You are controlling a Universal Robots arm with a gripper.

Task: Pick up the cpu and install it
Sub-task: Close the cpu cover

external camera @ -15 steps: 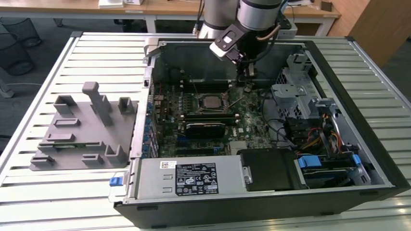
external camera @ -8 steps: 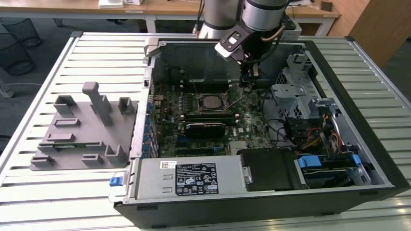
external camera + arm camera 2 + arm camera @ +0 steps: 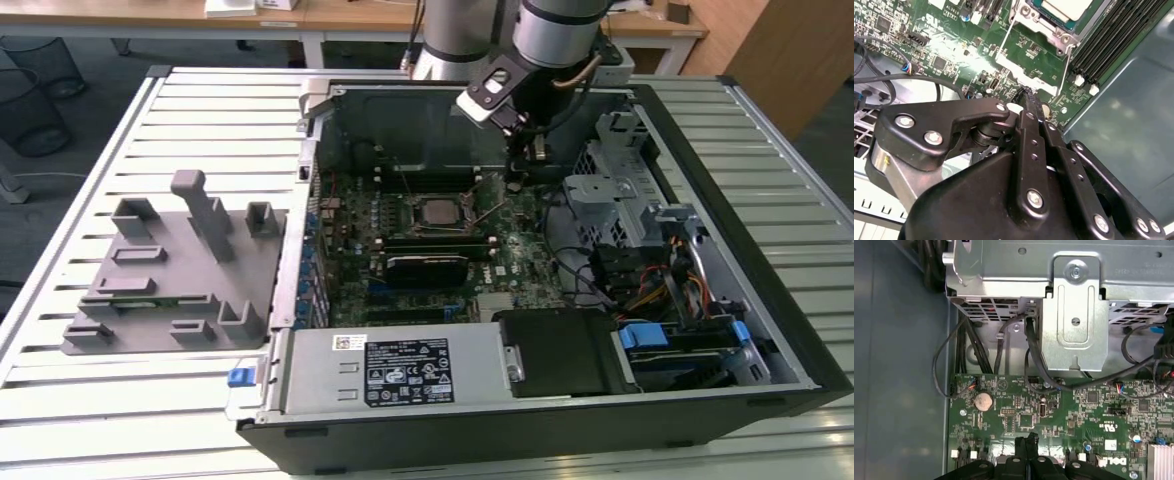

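Pincer [image 3: 1025,96] closed, cpu [image 3: 1065,6] near it, seated in socket [image 3: 1058,33]

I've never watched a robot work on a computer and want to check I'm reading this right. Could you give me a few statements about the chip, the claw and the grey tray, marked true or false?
1. The cpu sits on the green motherboard. True.
2. The gripper is holding the cpu. False: its fingers are shut with nothing seen between them, and the cpu lies apart from them.
3. The gripper is inside the open computer case, over the motherboard. True.
4. The grey tray lies inside the case. False: it lies on the table outside the case, towards the exterior view's left.
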